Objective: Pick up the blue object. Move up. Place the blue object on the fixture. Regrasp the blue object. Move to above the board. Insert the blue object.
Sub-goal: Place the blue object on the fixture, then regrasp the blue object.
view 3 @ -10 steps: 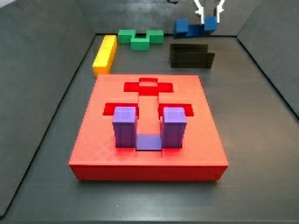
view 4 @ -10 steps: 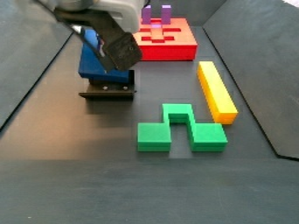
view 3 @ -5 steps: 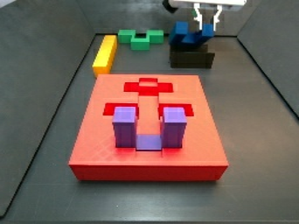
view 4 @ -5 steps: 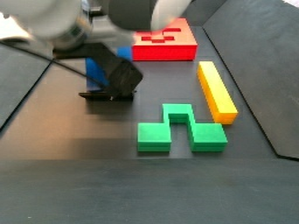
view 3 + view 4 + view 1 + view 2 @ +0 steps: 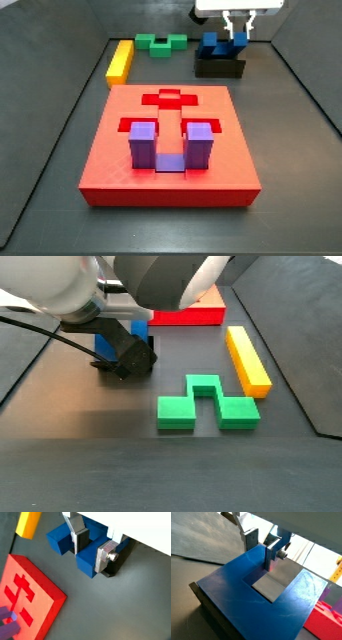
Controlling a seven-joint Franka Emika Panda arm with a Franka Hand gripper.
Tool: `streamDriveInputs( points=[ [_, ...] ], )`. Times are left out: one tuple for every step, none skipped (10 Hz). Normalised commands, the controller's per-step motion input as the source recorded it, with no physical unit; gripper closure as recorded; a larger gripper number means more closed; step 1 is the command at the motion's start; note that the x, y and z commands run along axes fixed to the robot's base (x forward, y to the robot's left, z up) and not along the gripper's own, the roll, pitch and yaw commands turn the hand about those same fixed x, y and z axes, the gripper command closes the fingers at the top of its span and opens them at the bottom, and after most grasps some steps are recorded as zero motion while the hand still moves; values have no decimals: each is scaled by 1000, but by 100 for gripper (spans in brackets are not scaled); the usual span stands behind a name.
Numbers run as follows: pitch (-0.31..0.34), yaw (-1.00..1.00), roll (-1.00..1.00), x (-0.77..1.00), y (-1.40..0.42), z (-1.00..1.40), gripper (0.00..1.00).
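The dark blue U-shaped object [image 5: 218,46] rests on the black fixture [image 5: 221,68] at the far right, and the arm hides most of the blue object [image 5: 139,333] in a side view. My gripper [image 5: 238,36] comes down on it from above. In both wrist views the fingers straddle one prong: one pad sits in the notch, the other plate presses the outer face. The gripper [image 5: 92,553] is shut on the blue object [image 5: 85,561]. The fixture [image 5: 115,565] shows dark beneath it. The red board [image 5: 167,155] lies nearer, away from the gripper.
A purple U-shaped block [image 5: 171,146] stands in the board's near cutout. A yellow bar [image 5: 120,61] and a green block [image 5: 166,43] lie at the far left. The green block [image 5: 205,404] sits close to the fixture [image 5: 123,362]. Dark walls ring the floor.
The gripper has come down with the blue object, from hanging just above the fixture onto it. The arm now covers more of the fixture in a side view.
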Motion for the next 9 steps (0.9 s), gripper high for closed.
streamDriveInputs(
  points=[
    [0,-80,551,0,-140,-297,100],
    [-23,-83,303,0,-126,-340,100],
    [0,-74,229,0,-66,-237,100],
    [0,0,6,0,0,0,100],
    [0,0,49,0,0,0,100],
    [0,0,0,0,0,0,0],
    [-174,143,-269,0,146,351,0],
    [-294,171,-209,331,380,911,0],
    [-300,189,0,211,380,1000,0]
  ],
)
